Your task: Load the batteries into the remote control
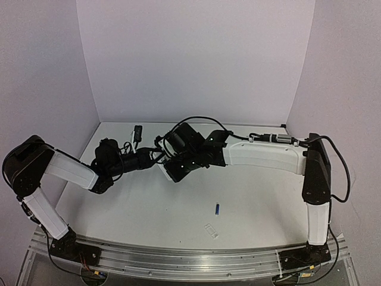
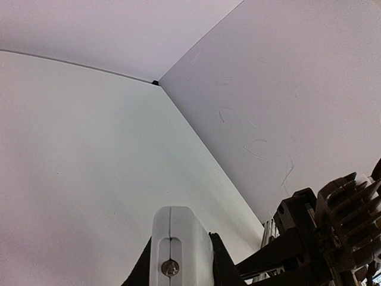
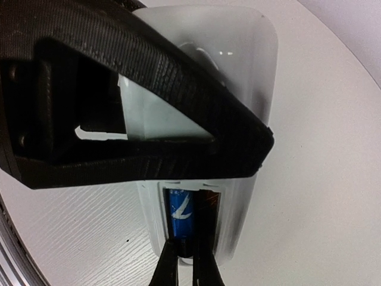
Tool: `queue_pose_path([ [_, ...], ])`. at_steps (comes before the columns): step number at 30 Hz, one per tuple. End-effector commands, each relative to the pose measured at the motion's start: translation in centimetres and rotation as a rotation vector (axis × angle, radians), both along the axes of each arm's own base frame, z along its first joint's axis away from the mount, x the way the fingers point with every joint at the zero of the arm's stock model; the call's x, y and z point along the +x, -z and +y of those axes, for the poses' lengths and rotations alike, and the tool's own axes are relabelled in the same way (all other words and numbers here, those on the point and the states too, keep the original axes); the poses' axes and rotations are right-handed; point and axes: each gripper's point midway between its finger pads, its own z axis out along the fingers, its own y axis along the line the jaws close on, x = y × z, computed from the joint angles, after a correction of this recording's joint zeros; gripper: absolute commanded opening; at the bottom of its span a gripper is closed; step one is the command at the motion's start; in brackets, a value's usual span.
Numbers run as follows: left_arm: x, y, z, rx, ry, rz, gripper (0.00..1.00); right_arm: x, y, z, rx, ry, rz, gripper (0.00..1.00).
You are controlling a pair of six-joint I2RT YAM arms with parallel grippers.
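Observation:
The white remote control (image 3: 250, 71) is held above the table by my left gripper (image 2: 178, 262), which is shut on its sides; it shows end-on in the left wrist view (image 2: 181, 238). In the right wrist view its battery bay faces me. One blue battery (image 3: 181, 214) lies in the bay's left slot. My right gripper (image 3: 187, 253) is shut on that battery's near end. A finger (image 3: 178, 107) of the left gripper crosses the remote's middle. The second blue battery (image 1: 218, 209) lies on the table. In the top view both grippers meet at the remote (image 1: 169, 171).
A small clear cover piece (image 1: 211, 230) lies near the front edge, just below the loose battery. A small black object (image 1: 137, 132) sits at the back of the table. Walls enclose the table on the left, back and right.

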Motion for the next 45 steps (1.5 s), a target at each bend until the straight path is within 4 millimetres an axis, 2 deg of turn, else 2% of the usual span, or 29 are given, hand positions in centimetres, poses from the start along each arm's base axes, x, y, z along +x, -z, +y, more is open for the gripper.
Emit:
queue_pose_path([
  [1,-10.4,-7.3,-3.8,-0.184,0.475,-0.126,0.0,2.8,-6.4,6.9,0.376,-0.074,-0.104,0.0],
  [7,-9.6,-9.2,-3.2,-0.21,0.398,-0.185,0.0,0.5,-4.2,6.9,0.373,-0.139,0.009,0.0],
  [14,-9.5,-10.2,-3.4,-0.24,0.409,-0.205,0.0,0.7,-3.0,6.4,0.333,-0.135,-0.004,0.01],
  [24,-9.6,-10.3,-3.5,-0.256,0.422,-0.191,0.0,2.5,-1.9,6.3,0.274,-0.095,-0.082,0.08],
  [29,-9.8,-10.6,-3.5,-0.266,0.438,-0.195,0.0,3.0,-1.1,6.4,0.263,-0.085,-0.098,0.08],
  [38,-9.1,-10.3,-3.5,-0.259,0.401,-0.171,0.0,2.4,-0.8,6.1,0.268,-0.095,-0.077,0.13],
  [45,-8.3,-10.4,-3.5,-0.257,0.357,-0.164,0.0,1.6,-1.0,5.9,0.287,-0.106,-0.046,0.1],
])
